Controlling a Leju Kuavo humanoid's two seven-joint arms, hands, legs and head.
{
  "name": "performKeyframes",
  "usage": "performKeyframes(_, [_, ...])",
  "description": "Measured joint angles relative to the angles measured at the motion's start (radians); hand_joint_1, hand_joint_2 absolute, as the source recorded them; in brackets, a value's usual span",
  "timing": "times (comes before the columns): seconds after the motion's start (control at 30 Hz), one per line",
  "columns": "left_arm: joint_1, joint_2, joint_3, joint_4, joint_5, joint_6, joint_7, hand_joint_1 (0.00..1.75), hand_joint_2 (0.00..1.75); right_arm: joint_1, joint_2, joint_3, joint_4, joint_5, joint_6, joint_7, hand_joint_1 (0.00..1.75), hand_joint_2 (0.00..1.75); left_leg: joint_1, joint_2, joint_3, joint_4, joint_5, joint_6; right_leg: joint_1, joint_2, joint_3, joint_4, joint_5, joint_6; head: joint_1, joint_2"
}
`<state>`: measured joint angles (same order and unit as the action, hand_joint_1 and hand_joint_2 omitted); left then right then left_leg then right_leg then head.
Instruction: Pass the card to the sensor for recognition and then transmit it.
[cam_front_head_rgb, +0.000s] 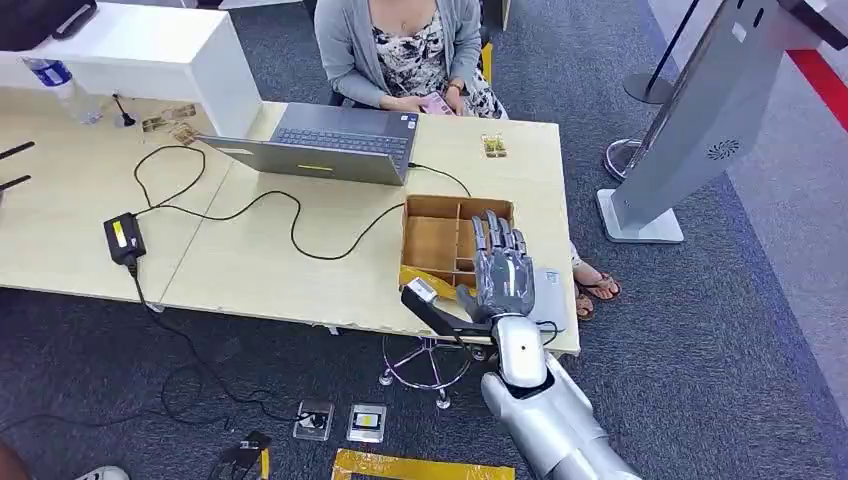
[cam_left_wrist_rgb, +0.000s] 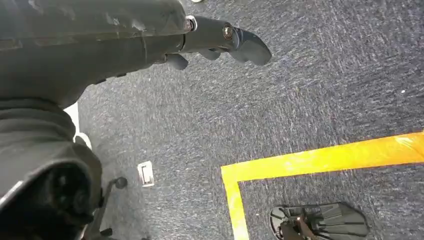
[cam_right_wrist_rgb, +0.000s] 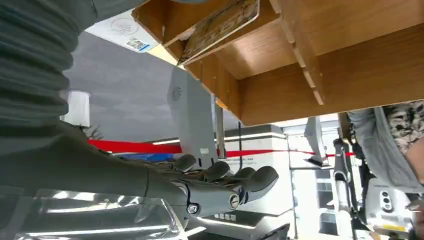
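Observation:
My right hand (cam_front_head_rgb: 500, 265) hovers flat over the right part of a wooden compartment box (cam_front_head_rgb: 435, 240) at the table's right end, fingers straight and apart, holding nothing. In the right wrist view the same hand (cam_right_wrist_rgb: 220, 185) stretches out beside the box (cam_right_wrist_rgb: 310, 60), and a patterned card (cam_right_wrist_rgb: 220, 25) leans in one of the compartments. The sensor is a small grey box lying on the table's right edge, just right of my right hand. My left hand (cam_left_wrist_rgb: 220, 42) hangs over the carpet, fingers loosely extended and holding nothing.
A person (cam_front_head_rgb: 400, 50) sits across the table with a phone (cam_front_head_rgb: 437, 103), behind a laptop (cam_front_head_rgb: 330, 145). A small card holder (cam_front_head_rgb: 492, 146) lies near the laptop. Cables and a power adapter (cam_front_head_rgb: 123, 238) cross the table's left part. A stool base (cam_front_head_rgb: 430, 360) stands under the edge.

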<state>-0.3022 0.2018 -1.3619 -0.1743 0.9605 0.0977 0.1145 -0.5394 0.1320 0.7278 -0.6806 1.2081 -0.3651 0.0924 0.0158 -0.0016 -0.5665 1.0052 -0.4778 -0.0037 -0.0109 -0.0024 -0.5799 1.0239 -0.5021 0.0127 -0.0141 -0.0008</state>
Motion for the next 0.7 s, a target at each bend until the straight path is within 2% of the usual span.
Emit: performKeyframes(0.7, [0.009, 0.0, -0.001, 0.0, 0.001, 0.007, -0.006, 0.0, 0.0, 0.004, 0.037, 0.0, 0.096, -0.014, -0.005, -0.012, 0.0, 1.75, 0.0, 0.0, 0.0, 0.0, 0.0, 0.0, 0.0, 0.0, 0.0, 0.0, 0.0, 0.0, 0.0, 0.0])
